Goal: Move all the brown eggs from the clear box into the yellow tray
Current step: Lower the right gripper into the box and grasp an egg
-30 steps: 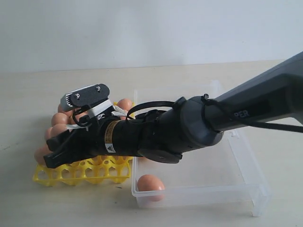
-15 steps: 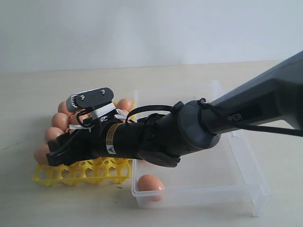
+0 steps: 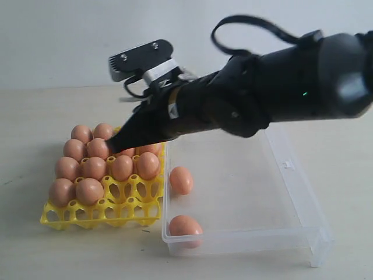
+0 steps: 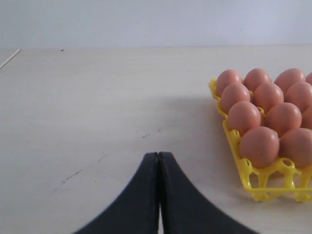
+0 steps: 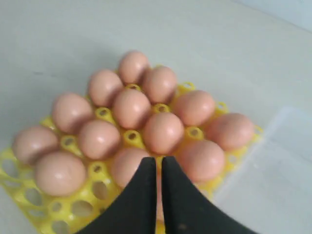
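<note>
Right gripper (image 3: 114, 144) hangs empty over the tray (image 3: 105, 219); most eggs (image 3: 93, 168) are in cups, two lie in the box (image 3: 250, 242).
We see the eggs seated one per cup in the tray's back rows, front cups open, the peaks between keeping each from rolling. The other two sit loose in the box, one (image 3: 181, 179) by the wall next to the tray, one (image 3: 185, 226) in the near corner. The right gripper's fingers are pressed together, pinching nothing, touching nothing, raised above the filled cups. We judge it is between picks and must spread before the next egg. The left gripper (image 4: 158, 156) is likewise pressed together and empty, raised over the table (image 4: 87, 97) just beside the tray, probably parked out of the way.
</note>
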